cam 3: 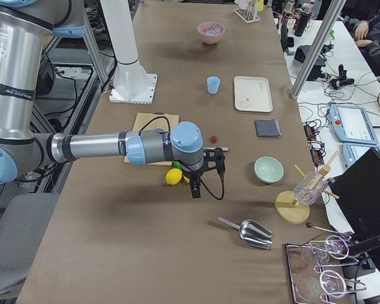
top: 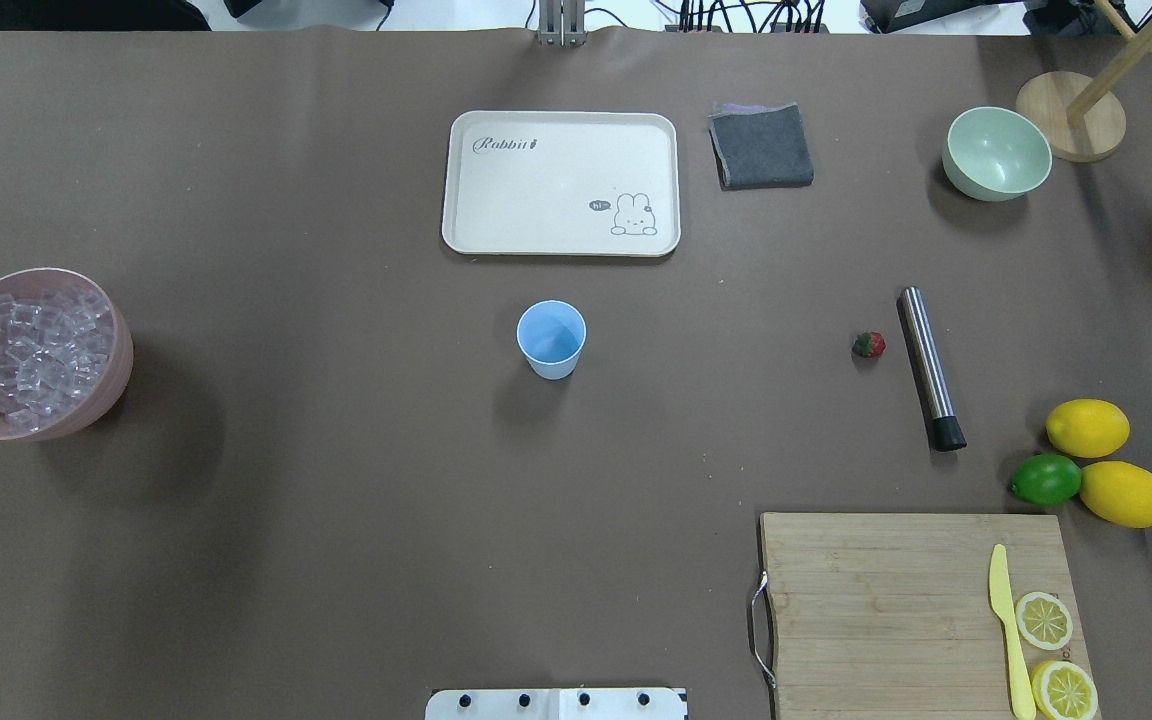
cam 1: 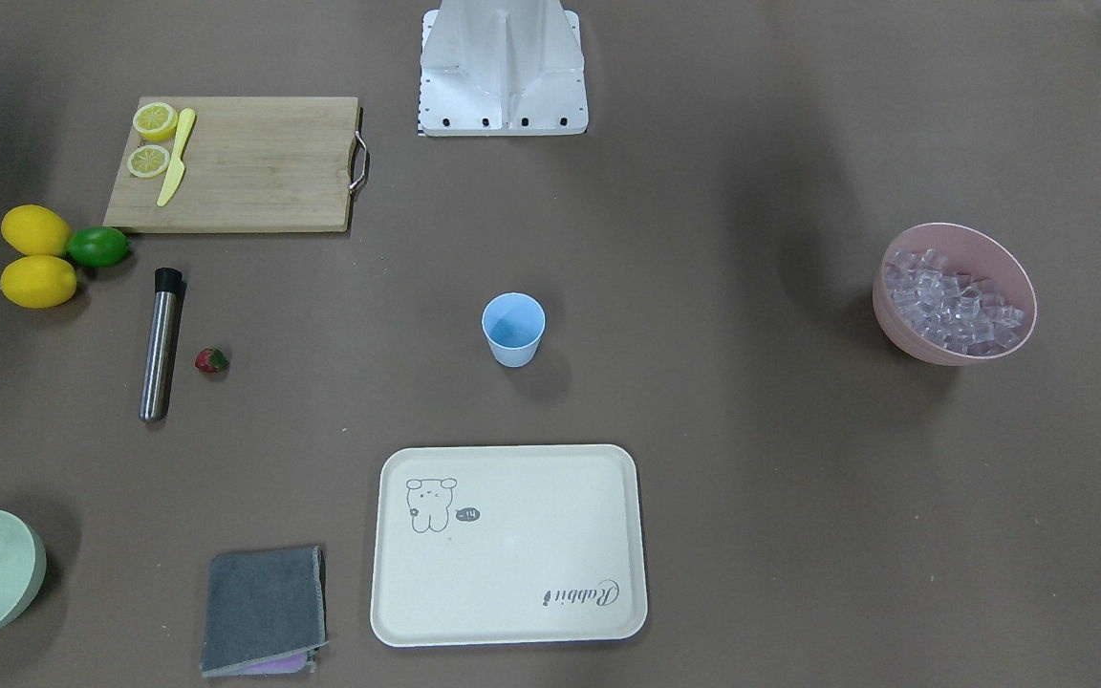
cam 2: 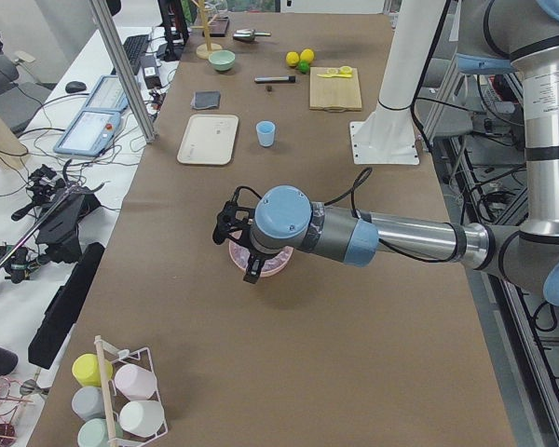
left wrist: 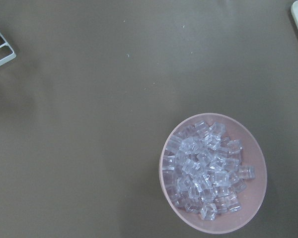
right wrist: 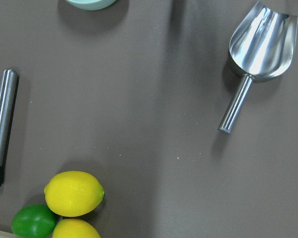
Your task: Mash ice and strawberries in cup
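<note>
Overhead exterior: you've got the cup [top: 551, 338] empty mid-table. Strawberry [top: 868, 345] sits beside steel muddler [top: 929, 366] on robot's right, ice [top: 31, 360] in pink bowl [top: 122, 362] far left, prob. one ingredient per arm. Left gripper [cam 2: 240, 244] hangs over the bowl, right gripper [cam 3: 206, 172] by lemons [cam 3: 173, 176]; jaws: both open.

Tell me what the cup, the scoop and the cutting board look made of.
The cup looks like plastic: matte light blue, thin uniform wall. The scoop is metal, polished, with mirror-like glare. The cutting board is wood, perhaps bamboo: pale glued strips with grain.
</note>
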Controlling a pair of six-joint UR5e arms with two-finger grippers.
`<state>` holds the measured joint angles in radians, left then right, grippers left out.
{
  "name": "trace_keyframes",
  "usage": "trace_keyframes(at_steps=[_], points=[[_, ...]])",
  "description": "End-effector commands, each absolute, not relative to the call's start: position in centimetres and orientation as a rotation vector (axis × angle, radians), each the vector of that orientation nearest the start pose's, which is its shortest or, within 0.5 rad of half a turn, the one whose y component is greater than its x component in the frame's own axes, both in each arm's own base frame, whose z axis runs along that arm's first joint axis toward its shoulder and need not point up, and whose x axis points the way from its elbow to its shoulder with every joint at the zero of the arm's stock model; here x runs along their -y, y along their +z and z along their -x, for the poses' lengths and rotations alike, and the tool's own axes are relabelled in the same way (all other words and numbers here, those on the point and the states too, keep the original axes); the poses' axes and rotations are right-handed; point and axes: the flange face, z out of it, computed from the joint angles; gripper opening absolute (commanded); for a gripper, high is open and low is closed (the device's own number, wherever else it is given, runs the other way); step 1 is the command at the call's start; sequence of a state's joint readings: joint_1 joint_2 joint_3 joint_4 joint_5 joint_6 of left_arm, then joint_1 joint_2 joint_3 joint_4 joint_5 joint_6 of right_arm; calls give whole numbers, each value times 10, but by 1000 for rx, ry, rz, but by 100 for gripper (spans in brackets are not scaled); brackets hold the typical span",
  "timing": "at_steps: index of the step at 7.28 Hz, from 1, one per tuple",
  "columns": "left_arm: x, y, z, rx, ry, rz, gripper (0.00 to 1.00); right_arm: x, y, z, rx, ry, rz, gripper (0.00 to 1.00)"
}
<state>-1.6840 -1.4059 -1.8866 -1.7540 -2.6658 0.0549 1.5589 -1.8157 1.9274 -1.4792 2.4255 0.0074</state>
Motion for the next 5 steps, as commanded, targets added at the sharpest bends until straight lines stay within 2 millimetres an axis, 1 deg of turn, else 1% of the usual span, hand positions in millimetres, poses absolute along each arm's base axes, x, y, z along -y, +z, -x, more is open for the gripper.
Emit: trace_keyframes(at_steps=[1, 2, 3, 4, 5], points=[[430, 532, 77, -1025, 171, -395, 99, 401, 571, -54, 849, -92, -207, 100], [421, 554, 67, -869, 205, -378, 100, 403, 562, -52, 861, -40, -197, 100], [418, 567, 60, -814, 217, -353, 100, 410, 545, -41, 870, -4, -189, 100], [418, 564, 60, -817, 199, -349, 100, 419, 533, -20, 882, 16, -176, 100], [423, 557, 50, -833, 167, -331, 99, 429, 521, 3, 881, 41, -167, 100]])
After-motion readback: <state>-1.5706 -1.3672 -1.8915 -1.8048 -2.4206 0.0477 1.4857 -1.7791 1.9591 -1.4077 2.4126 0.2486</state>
